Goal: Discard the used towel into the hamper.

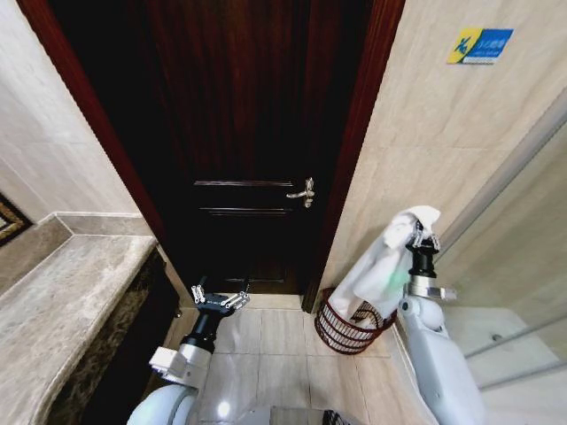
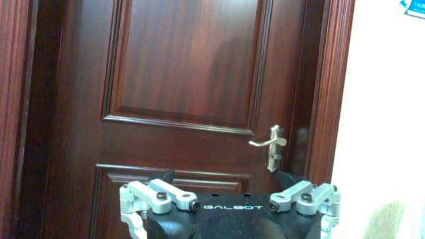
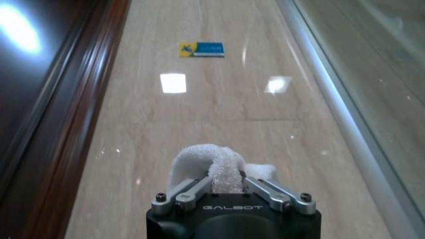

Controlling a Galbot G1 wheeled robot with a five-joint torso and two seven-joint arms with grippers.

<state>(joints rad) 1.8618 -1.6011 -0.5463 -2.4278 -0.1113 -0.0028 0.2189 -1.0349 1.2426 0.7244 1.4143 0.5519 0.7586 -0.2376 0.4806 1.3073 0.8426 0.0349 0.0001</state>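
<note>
A white towel (image 1: 381, 266) hangs from my right gripper (image 1: 422, 235), which is raised at the right and shut on its top fold. In the right wrist view the towel (image 3: 212, 167) bulges out between the closed fingers (image 3: 265, 191). The hamper (image 1: 350, 326), a dark reddish wire basket, stands on the floor below the towel, against the wall beside the door frame. The towel's lower end hangs just inside the hamper's rim. My left gripper (image 1: 219, 299) is held low at the left, open, with nothing in it, facing the door (image 2: 186, 99).
A dark wooden door (image 1: 239, 133) with a metal handle (image 1: 303, 192) is shut ahead. A marble counter (image 1: 62, 301) runs along the left. Tiled wall with a blue and yellow sign (image 1: 479, 44) and a glass shower panel (image 1: 523, 257) stand at the right.
</note>
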